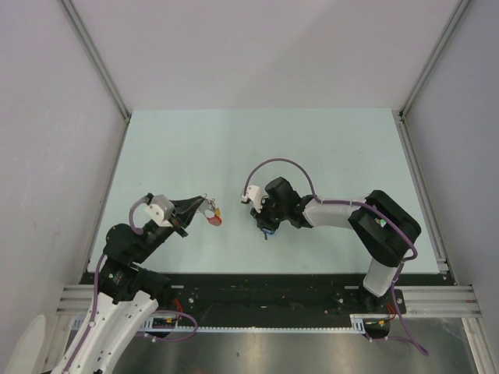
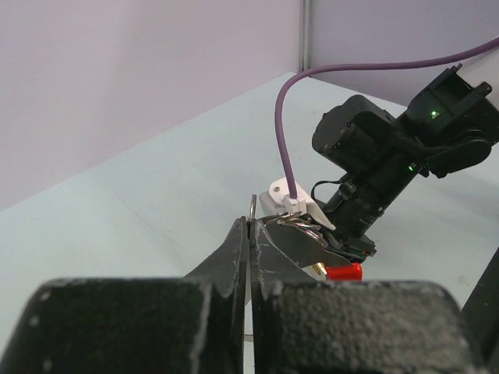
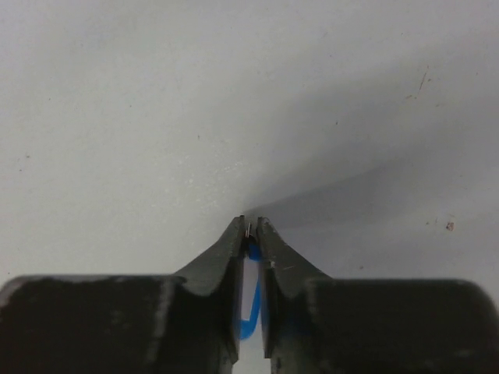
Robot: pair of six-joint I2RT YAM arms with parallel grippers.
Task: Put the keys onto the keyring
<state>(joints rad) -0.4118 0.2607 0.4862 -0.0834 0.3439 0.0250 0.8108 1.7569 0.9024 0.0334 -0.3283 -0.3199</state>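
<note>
- Left gripper [image 2: 249, 226], centre-left of top view: jaws clenched on the keyring [image 2: 253, 204], thin ring poking above the tips.
- Right gripper [image 3: 249, 230], mid-frame: jaws opening at a blue key [image 3: 248, 327], low over the table [image 1: 327, 148].

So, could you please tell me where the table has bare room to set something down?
Bare: the far half of the pale green table, bordered by the grey walls. Crowded: the near middle, between the left claw holding the red-banded silver keyring and the right claw opening at a blue-headed key.
</note>
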